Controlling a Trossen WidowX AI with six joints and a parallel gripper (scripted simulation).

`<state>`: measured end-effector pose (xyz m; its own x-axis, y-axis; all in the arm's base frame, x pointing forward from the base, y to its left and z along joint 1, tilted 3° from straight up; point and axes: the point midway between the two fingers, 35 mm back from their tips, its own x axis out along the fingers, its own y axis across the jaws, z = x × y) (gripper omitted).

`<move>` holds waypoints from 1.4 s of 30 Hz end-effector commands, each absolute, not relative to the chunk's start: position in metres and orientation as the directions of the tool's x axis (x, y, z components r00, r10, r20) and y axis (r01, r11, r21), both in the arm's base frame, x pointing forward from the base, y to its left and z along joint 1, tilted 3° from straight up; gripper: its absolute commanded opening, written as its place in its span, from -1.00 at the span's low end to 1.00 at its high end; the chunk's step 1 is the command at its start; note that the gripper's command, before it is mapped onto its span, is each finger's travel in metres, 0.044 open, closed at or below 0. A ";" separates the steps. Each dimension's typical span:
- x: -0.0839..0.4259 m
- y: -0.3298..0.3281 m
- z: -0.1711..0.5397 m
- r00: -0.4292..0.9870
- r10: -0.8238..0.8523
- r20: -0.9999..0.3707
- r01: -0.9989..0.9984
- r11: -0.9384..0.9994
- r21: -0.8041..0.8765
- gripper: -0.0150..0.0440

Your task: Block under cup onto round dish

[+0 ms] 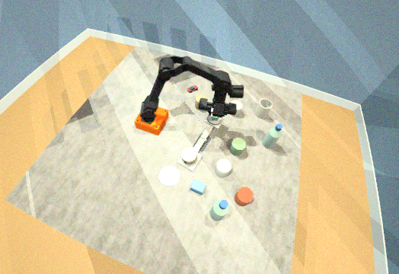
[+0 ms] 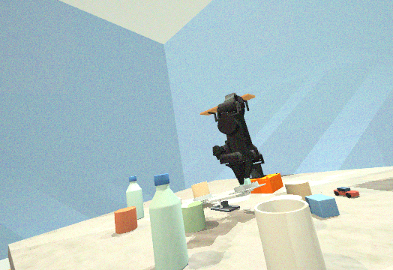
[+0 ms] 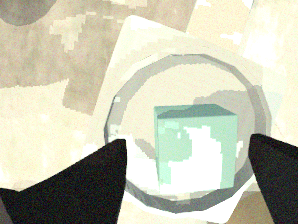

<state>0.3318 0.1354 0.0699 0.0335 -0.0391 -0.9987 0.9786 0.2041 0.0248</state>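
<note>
Where the block [image 1: 215,118] [image 2: 247,181] [image 3: 196,150] sits: inside the raised ring [image 3: 113,102], on the balance [image 1: 200,142] [image 2: 226,196] end nearer the worktop's [image 1: 126,210] [image 2: 75,252] [image 3: 30,120] top edge in the top view.
Jaws of the gripper [image 1: 215,116] [image 2: 241,183] [image 3: 189,147]: apart, a fingertip beyond either side.
Block handling: probably light, stiff; pinch its flat opposite sides.
Block surface: smooth-looking pale green, square-edged.

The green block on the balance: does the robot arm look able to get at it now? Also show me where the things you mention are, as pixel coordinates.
Probably yes. The green block [image 3: 196,150] lies uncovered inside a ring on the balance, and the open pincer [image 1: 215,116] [image 3: 189,147] has one finger on each side, with nothing visible between.
</note>
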 end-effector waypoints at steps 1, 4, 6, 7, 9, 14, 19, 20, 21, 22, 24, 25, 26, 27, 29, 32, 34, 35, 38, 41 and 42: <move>0.331 0.135 0.062 0.030 -0.036 -0.999 0.979 0.202 0.022 0.39; 0.331 0.135 0.060 0.030 -0.036 -0.999 0.979 0.202 0.022 0.39; 0.331 0.135 0.060 0.030 -0.036 -0.999 0.979 0.202 0.022 0.21; 0.331 0.135 0.060 0.030 -0.036 -0.999 0.979 0.202 0.022 0.12; 0.331 0.135 0.060 0.030 -0.036 -0.999 0.979 0.202 0.022 0.01; 0.331 0.135 0.060 0.030 -0.036 -0.999 0.979 0.202 0.022 -0.10; 0.332 0.136 0.067 0.030 -0.036 -0.999 0.979 0.202 0.022 -0.48; 0.333 0.137 0.072 0.030 -0.036 -0.999 0.979 0.202 0.022 -0.49; 0.333 0.137 0.077 0.030 -0.036 -0.999 0.979 0.202 0.022 -0.49; 0.333 0.137 0.082 0.030 -0.036 -0.999 0.979 0.202 0.022 -0.49; 0.334 0.138 0.092 0.030 -0.036 -0.999 0.979 0.202 0.022 -0.49; 0.334 0.138 0.097 0.030 -0.036 -0.999 0.979 0.202 0.022 -0.49; 0.334 0.139 0.102 0.030 -0.036 -0.999 0.979 0.202 0.022 -0.49; 0.334 0.139 0.107 0.030 -0.036 -0.999 0.979 0.202 0.022 -0.49; 0.333 0.139 0.117 0.030 -0.036 -0.999 0.979 0.202 0.022 -0.49; 0.332 0.139 0.133 0.030 -0.036 -0.999 0.979 0.202 0.022 -0.49; 0.330 0.139 0.143 0.030 -0.036 -0.999 0.979 0.202 0.022 -0.49; 0.330 0.139 0.148 0.030 -0.036 -0.999 0.979 0.202 0.022 -0.49; 0.328 0.139 0.155 0.030 -0.036 -0.999 0.979 0.202 0.022 -0.49; 0.329 0.138 0.155 0.030 -0.036 -0.999 0.979 0.202 0.022 -0.49; 0.329 0.137 0.155 0.030 -0.036 -0.999 0.979 0.202 0.023 -0.49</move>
